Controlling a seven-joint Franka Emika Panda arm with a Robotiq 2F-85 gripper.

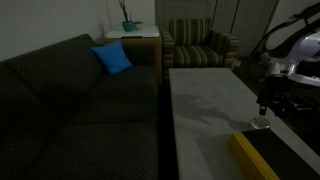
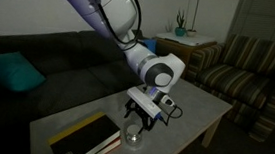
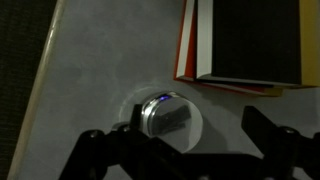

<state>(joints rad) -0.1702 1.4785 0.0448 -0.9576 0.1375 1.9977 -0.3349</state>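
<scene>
Table (image 1: 200, 100) beside dark sofa (image 1: 80, 110) carries book (image 2: 87, 138) and glass (image 2: 132, 137), striped armchair (image 1: 200, 45) beyond.

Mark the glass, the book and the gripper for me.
Glass (image 3: 170, 118): wrist view, middle of its round top.
Book (image 3: 250, 40): wrist view, on the dark cover.
Gripper (image 2: 140, 119): in an exterior view, midway between its fingertips, just above the glass.

Exterior view along table (image 1: 205, 100) length; exterior view across it toward sofa (image 2: 79, 62); wrist view close, straight down.
</scene>
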